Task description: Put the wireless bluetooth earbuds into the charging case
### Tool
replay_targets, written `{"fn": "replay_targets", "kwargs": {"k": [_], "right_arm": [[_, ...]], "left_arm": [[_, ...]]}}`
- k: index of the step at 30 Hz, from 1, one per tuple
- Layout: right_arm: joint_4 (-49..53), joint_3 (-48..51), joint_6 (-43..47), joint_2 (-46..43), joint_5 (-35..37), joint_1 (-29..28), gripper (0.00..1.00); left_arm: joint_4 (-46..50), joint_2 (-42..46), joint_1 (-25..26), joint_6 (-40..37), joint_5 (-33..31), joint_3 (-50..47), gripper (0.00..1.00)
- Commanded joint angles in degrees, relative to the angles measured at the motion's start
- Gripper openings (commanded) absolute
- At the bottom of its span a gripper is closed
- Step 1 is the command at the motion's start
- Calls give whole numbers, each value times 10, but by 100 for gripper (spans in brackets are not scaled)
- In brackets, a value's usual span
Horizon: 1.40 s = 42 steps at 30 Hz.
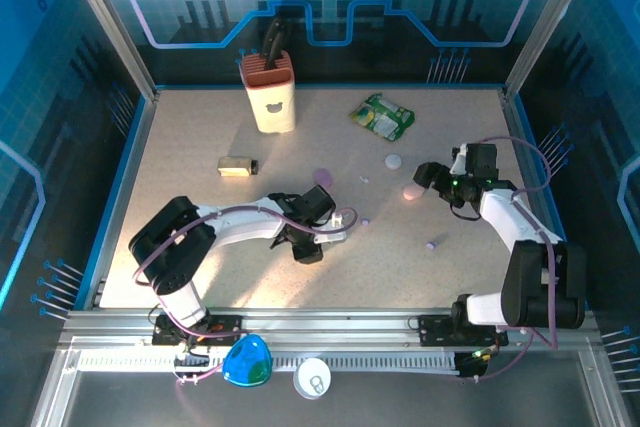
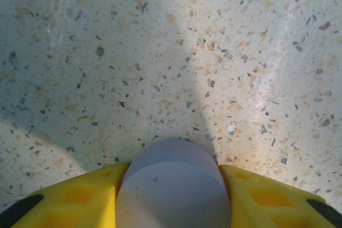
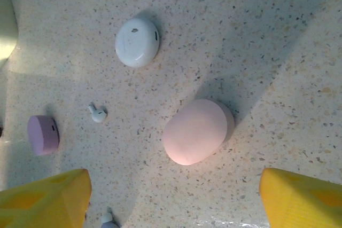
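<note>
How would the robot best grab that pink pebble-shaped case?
Probably from straight above, jaws closing across the shorter width of the pink case, on its side walls. It lies flat on the table, and its smooth top offers no hold.

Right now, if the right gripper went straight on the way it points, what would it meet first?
The right gripper would likely meet the pink case first, lying ahead between its open jaws; depth is unclear.

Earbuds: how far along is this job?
Early. Nothing looks seated: a white earbud lies loose, and the pink case and white case lie shut. In hand: the left fingers grip a lilac case. The right fingers stand open by the pink case. Every insertion remains.
</note>
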State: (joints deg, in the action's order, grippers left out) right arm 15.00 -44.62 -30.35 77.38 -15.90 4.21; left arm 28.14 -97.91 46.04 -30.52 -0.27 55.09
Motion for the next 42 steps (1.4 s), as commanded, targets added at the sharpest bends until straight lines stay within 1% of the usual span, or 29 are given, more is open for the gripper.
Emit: {"fn": "replay_targets", "kwargs": {"k": [1, 6, 11, 16, 20, 25, 30, 33, 35, 42], "right_arm": [[19, -12, 3, -18, -14, 3, 83], [41, -13, 10, -27, -19, -5, 82], [83, -13, 35, -50, -29, -5, 82], [105, -12, 42, -76, -74, -12, 82], [108, -19, 36, -83, -115, -38, 83], [75, -26, 1, -68, -174, -92, 82], [-11, -16, -52, -37, -225, -158, 80], [-69, -2, -85, -25, -244, -184, 79], [-88, 3, -94, -18, -251, -198, 78], [-103, -1, -95, 15, -259, -234, 77]], "left_arm": [[-32, 18, -2, -7, -3, -4, 43], [-85, 18, -27, -20, 2, 11, 43], [-108, 19, -53, -42, 6, 33, 42], [-118, 32, -70, -72, 39, 43, 43], [-153, 58, -82, -88, 92, 34, 44], [-233, 82, -92, -99, 164, 6, 44], [-273, 83, -95, -103, 216, 1, 44], [-299, 89, -95, -93, 232, -6, 44], [-312, 90, -95, -87, 238, -7, 44], [-311, 83, -95, -83, 256, 6, 44]]}}
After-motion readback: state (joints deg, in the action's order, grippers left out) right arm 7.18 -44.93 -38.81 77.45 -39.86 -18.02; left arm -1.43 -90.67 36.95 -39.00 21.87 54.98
